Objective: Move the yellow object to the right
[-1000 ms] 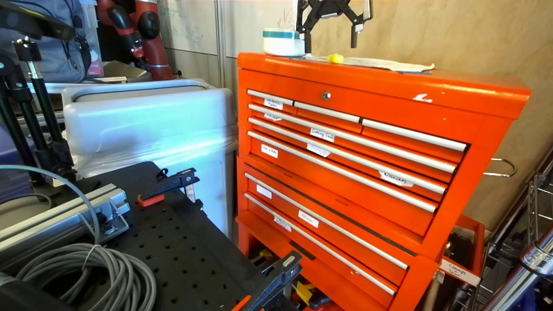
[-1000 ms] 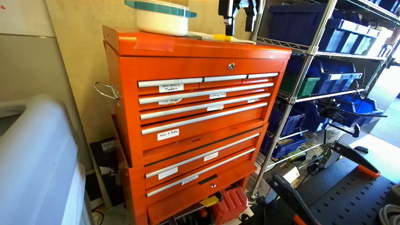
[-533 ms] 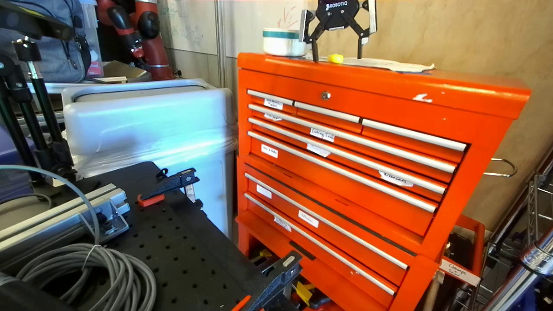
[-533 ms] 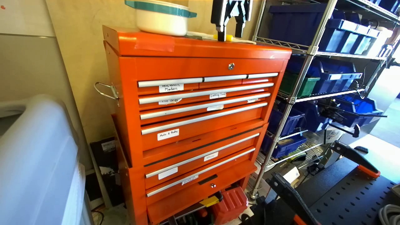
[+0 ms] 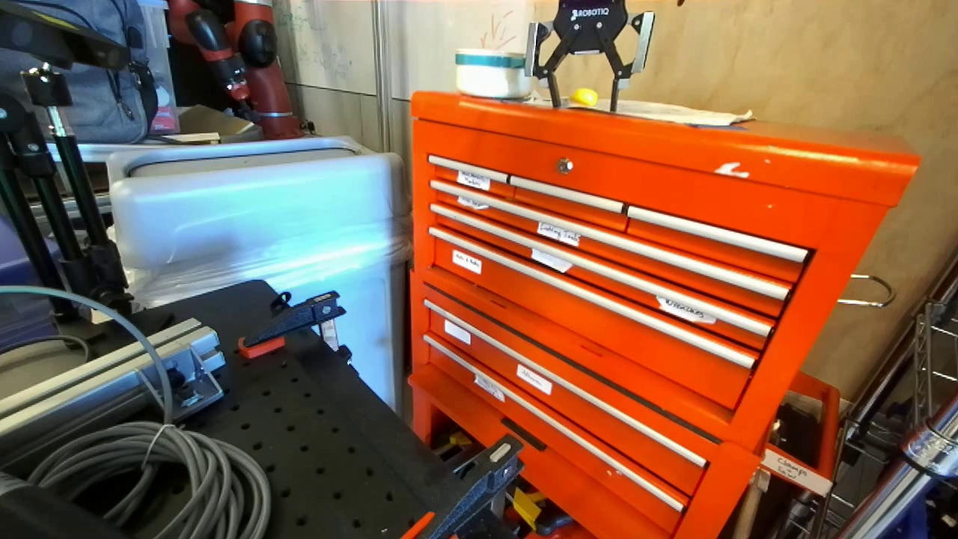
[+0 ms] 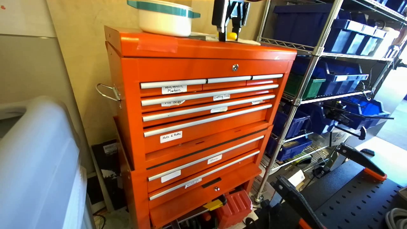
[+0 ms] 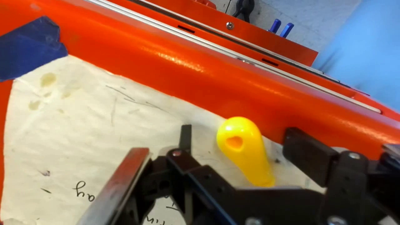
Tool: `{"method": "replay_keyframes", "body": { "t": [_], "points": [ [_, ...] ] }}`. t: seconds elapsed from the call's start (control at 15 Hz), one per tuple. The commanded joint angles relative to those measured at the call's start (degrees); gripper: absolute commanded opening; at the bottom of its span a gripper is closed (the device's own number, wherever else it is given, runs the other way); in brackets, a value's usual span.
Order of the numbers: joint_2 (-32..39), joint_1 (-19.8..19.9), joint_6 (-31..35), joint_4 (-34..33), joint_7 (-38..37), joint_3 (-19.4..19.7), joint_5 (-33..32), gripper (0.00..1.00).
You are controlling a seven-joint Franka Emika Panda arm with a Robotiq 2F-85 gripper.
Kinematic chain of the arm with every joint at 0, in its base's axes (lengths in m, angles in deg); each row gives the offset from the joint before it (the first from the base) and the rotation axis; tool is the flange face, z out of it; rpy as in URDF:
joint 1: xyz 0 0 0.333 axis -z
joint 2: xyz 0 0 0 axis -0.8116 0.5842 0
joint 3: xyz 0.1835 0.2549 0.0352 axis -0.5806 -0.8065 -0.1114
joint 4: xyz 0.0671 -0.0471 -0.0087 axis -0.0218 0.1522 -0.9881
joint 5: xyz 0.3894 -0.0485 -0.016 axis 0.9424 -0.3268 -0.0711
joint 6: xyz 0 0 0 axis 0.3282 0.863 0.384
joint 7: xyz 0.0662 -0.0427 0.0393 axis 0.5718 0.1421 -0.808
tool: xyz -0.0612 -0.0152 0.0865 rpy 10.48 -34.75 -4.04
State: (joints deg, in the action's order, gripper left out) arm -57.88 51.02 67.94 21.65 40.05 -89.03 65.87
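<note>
The yellow object point(image 7: 247, 153) is glossy, with one rounded end that has a dimple and one narrower end. It is at the front edge of a pale sheet point(image 7: 93, 125) on top of the orange tool chest point(image 5: 599, 195). It also shows in both exterior views point(image 5: 584, 96) point(image 6: 232, 36). My gripper point(image 7: 239, 137) points down over it, one black finger on each side. In the wrist view a gap shows between the object and each finger. The gripper is partly open and holds nothing. It also shows in an exterior view point(image 5: 584, 105).
A white round container with a blue-green band point(image 5: 490, 75) stands beside the gripper on the chest top. Blue tape point(image 7: 31, 47) holds a corner of the sheet. A wire shelf with blue bins point(image 6: 302, 28) stands beside the chest. A wooden wall point(image 5: 786, 60) is behind it.
My gripper has come down to the chest top around the yellow object. Its fingers have moved closer together. The yellow object looks slightly shifted and turned.
</note>
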Motion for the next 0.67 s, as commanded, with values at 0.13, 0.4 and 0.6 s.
{"method": "replay_keyframes", "body": {
  "t": [0.13,0.4,0.6],
  "points": [
    [2.0,-0.4,-0.1,-2.1,3.3,-0.1,-0.3,0.3],
    [1.4,-1.0,0.4,-1.5,3.4,0.1,-2.0,0.02],
    [0.6,-1.3,0.9,-0.9,2.7,0.4,-3.6,0.02]
  ]
}}
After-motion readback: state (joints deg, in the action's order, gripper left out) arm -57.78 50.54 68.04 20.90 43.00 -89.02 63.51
